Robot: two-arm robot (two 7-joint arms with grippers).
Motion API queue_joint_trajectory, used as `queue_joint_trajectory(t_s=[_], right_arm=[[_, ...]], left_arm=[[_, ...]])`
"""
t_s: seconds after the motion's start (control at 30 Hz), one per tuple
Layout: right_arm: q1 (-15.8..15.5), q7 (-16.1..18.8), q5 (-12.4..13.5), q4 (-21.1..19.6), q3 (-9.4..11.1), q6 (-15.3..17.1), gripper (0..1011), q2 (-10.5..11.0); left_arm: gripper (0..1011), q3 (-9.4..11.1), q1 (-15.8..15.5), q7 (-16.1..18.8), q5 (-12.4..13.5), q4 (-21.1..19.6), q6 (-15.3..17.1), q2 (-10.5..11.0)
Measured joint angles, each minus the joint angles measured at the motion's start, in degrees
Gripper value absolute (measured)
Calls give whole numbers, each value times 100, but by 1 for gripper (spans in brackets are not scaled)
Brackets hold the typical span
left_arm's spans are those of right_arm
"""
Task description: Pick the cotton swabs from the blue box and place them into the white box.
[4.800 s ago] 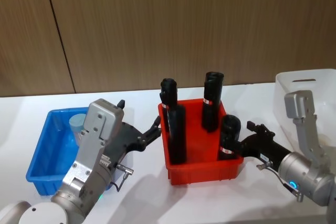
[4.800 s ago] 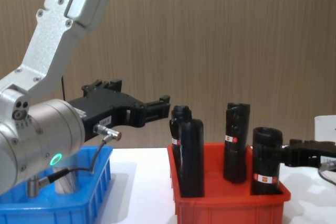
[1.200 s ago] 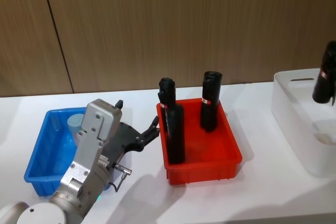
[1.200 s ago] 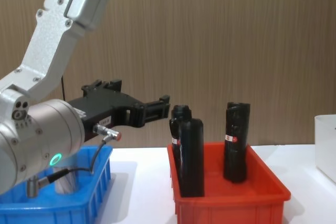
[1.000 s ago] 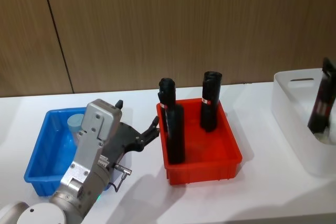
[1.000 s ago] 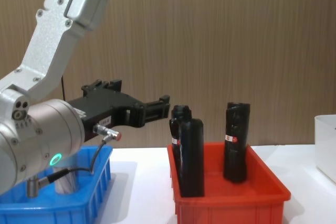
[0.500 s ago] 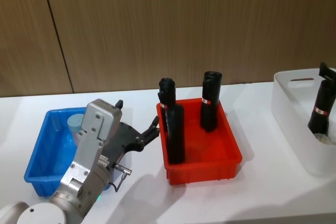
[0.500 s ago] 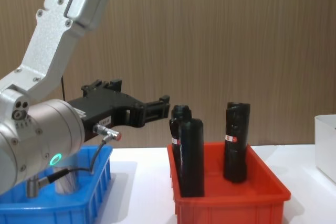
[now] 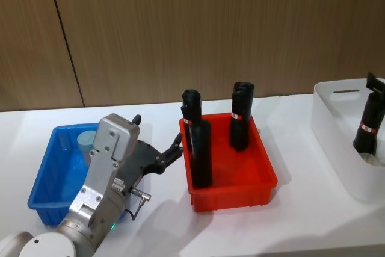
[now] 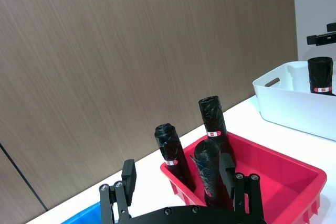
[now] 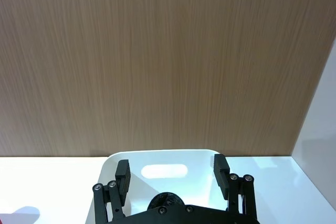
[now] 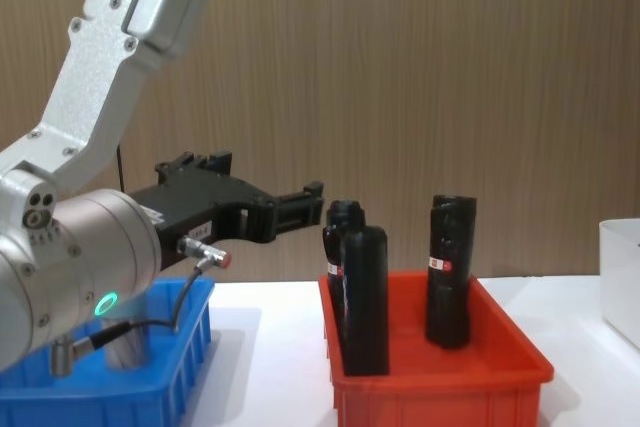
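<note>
Cotton swabs [image 9: 88, 141] sit in the blue box [image 9: 51, 173], behind and below our left gripper [image 9: 174, 148], whose fingers are spread and empty between that box and the red bin [image 9: 231, 194]. Our right gripper [image 11: 172, 174] is spread wide over the white box [image 9: 337, 118], a black roll [image 9: 368, 126] standing just below it, untouched.

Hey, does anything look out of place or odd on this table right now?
Yes. A black roll with a red-white label stands inside the white box, where the cotton swabs should go. The swabs sit in the blue box. The right gripper is open above the white box; the left gripper hovers open between the blue box and the red bin.
</note>
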Motion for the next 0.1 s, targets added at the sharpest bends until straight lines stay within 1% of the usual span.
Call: queue_joint_trajectory(t_s=[0.1], right_arm=[[0, 2, 2, 5, 2, -2, 1002, 0]], left_arm=[[1004, 0, 0, 0, 0, 0, 0, 0]])
